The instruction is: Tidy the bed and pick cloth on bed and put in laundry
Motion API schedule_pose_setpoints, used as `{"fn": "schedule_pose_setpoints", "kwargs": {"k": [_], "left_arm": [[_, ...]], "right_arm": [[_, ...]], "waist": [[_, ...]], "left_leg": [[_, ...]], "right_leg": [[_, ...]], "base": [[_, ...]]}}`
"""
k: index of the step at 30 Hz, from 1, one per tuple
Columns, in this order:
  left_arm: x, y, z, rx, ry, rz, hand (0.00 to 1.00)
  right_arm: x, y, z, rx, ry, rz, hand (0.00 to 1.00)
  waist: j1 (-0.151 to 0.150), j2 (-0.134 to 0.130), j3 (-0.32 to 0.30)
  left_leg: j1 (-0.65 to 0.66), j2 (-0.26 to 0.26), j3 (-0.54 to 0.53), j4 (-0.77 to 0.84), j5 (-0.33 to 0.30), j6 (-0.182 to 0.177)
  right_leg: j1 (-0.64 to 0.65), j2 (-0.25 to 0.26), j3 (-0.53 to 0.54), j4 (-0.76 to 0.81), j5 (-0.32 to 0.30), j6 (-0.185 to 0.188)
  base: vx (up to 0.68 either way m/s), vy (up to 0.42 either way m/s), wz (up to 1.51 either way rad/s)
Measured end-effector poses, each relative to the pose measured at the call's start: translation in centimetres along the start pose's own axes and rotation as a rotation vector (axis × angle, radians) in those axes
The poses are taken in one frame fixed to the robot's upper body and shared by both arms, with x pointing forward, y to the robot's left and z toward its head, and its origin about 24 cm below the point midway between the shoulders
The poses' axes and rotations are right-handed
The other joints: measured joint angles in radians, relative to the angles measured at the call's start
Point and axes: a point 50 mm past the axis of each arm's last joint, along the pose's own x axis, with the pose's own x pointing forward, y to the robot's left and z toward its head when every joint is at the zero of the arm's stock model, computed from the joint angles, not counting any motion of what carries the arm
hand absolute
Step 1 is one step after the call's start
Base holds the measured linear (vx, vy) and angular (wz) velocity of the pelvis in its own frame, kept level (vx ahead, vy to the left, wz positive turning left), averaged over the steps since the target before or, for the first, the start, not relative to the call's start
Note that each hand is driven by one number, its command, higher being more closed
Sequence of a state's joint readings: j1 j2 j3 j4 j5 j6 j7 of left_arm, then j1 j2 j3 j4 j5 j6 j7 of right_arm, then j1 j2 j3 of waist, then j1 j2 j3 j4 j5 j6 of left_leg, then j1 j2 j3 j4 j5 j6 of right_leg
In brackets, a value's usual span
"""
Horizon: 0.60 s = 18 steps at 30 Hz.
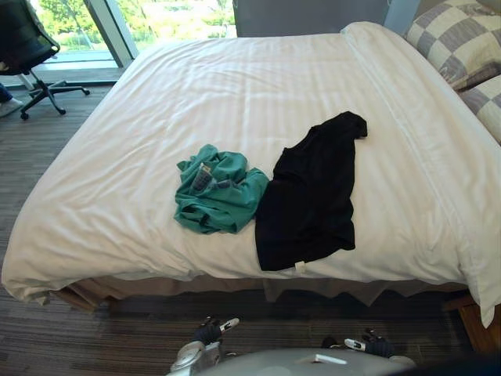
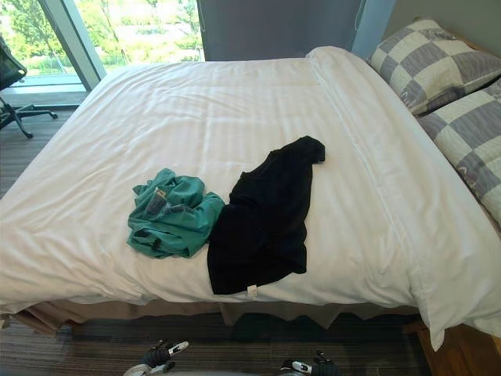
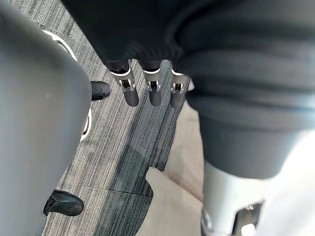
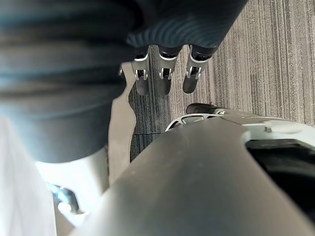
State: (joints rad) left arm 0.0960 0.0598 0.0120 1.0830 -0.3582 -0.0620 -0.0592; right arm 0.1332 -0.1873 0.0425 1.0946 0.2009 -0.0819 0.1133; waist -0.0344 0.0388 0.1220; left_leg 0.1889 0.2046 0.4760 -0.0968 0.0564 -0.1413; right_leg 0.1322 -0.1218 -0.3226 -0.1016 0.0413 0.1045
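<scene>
A crumpled green cloth [image 1: 219,192] lies on the white bed [image 1: 258,86], near its front edge. Right beside it, touching its right side, a black cloth [image 1: 309,196] is spread out, its lower hem reaching the bed's front edge. My left hand [image 1: 210,330] hangs low in front of the bed, over the carpet, well short of both cloths. In the left wrist view its fingers [image 3: 154,93] are straight and hold nothing. My right hand [image 1: 368,343] hangs low too, and its fingers [image 4: 165,81] are straight and empty.
Two checked pillows [image 1: 458,39] lie at the bed's far right. An office chair [image 1: 31,47] stands on the carpet at the far left, by a large window [image 1: 156,16]. Striped grey carpet [image 1: 141,337] runs along the bed's front.
</scene>
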Motion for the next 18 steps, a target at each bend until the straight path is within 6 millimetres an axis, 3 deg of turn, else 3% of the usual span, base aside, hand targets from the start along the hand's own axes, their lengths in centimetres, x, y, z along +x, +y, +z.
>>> {"fn": "schedule_pose_setpoints", "kwargs": {"k": [10,18], "left_arm": [[-0.1,1.0,-0.4,-0.172,0.028,0.043,0.0],[-0.3,1.8,-1.2,-0.326,0.093,0.139,0.0]], "right_arm": [[0.0,0.2,-0.6,0.025,0.057,-0.002,0.0],[-0.1,0.0,-1.3,0.24,0.074,-0.087,0.0]], "waist": [[0.003,-0.01,-0.006],[-0.002,-0.012,-0.011]], "left_leg": [[0.002,-0.002,-0.002,0.001,-0.003,0.003],[0.001,-0.002,-0.019,0.011,-0.012,0.012]], "right_leg": [[0.003,0.0,0.005,0.001,-0.002,0.001],[0.014,-0.003,0.0,0.0,-0.004,0.002]], "base": [[0.0,0.0,0.01],[0.0,-0.001,0.04]]}}
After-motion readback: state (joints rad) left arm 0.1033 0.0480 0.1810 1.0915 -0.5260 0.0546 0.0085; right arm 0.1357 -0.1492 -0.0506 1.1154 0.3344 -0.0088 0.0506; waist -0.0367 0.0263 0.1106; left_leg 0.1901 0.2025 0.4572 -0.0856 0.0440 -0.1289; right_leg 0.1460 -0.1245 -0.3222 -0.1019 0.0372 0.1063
